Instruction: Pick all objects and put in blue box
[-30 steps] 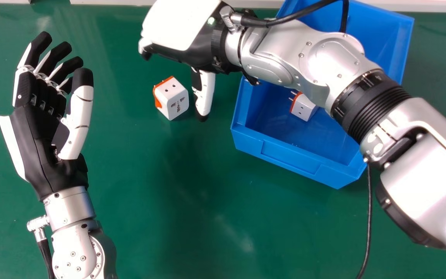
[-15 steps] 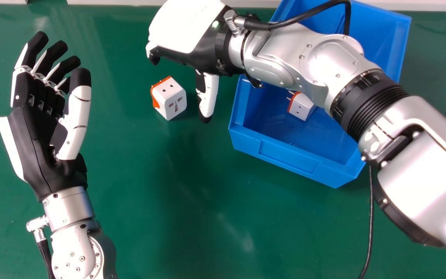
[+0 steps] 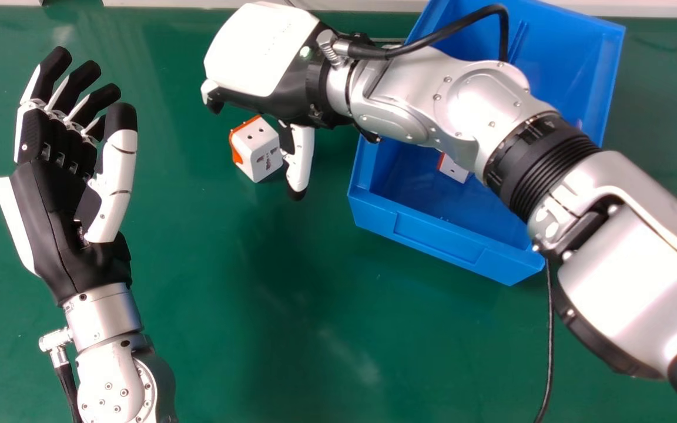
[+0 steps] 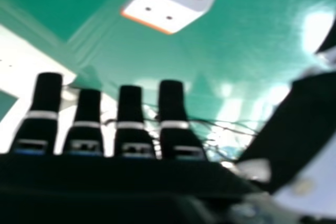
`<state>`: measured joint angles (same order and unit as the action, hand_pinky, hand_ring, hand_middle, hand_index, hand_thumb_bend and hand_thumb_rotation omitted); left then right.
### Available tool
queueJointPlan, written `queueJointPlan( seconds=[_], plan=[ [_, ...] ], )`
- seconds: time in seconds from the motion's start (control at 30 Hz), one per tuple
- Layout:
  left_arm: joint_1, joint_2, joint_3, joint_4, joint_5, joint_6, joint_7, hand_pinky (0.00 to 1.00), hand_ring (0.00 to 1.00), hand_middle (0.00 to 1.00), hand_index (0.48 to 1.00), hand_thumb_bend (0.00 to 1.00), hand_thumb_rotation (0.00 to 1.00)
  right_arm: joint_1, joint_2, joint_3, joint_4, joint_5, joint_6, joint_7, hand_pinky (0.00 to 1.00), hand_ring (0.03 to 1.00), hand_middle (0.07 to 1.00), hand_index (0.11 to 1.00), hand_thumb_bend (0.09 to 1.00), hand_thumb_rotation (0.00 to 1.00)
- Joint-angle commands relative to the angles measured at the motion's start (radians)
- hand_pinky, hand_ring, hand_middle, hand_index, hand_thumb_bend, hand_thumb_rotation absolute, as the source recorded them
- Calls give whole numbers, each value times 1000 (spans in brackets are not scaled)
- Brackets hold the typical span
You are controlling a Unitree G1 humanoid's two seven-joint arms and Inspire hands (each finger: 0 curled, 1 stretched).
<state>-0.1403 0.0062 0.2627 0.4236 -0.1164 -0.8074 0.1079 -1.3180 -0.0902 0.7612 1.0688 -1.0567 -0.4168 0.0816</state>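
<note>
**Right hand nears the loose adapter**

Its fingers, straight and empty, have shifted toward the adapter, now just beside the thumb; a grasp is probably next. Across the thumb, the blue box holds a second adapter, so one pick seemingly remains. Farthest from those fingers, the left hand lies open.

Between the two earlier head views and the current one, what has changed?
The right hand has shifted toward the robot's left and nearer the robot, bringing its thumb up to the edge of the loose adapter in the head view. Nothing was grasped or released. That adapter, the blue box and the left hand stayed put.
</note>
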Motion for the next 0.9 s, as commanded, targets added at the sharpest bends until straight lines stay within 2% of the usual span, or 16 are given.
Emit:
queueJointPlan(
  seconds=[0.0, 0.27, 0.47, 0.53, 0.73, 0.87],
  plan=[
    [5, -4, -3, -18, 17, -27, 1, 657, 714, 775, 802, 633, 386, -39, 15, 0, 9, 19, 14, -17, 697, 859, 834, 774, 928, 383],
    [11, -10, -5, -24, 22, -30, 5, 654, 712, 776, 802, 637, 395, -48, 43, 14, 45, 17, 36, -2, 735, 879, 852, 801, 924, 364],
    [14, -21, -3, -30, 23, -32, 17, 648, 708, 775, 799, 637, 394, -47, 59, 11, 81, 31, 43, -5, 732, 875, 847, 801, 924, 356],
    [16, -24, -3, -33, 27, -33, 22, 644, 704, 771, 795, 640, 394, -48, 63, 13, 91, 32, 47, -2, 767, 886, 857, 805, 915, 347],
    [25, -26, -5, -32, 28, -40, 21, 645, 703, 770, 795, 643, 396, -52, 77, 19, 131, 38, 68, -3, 816, 899, 862, 824, 900, 335],
    [33, -33, -7, -44, 31, -36, 26, 645, 703, 769, 794, 641, 395, -58, 84, 29, 157, 34, 85, -9, 801, 894, 857, 833, 899, 334]
  ],
)
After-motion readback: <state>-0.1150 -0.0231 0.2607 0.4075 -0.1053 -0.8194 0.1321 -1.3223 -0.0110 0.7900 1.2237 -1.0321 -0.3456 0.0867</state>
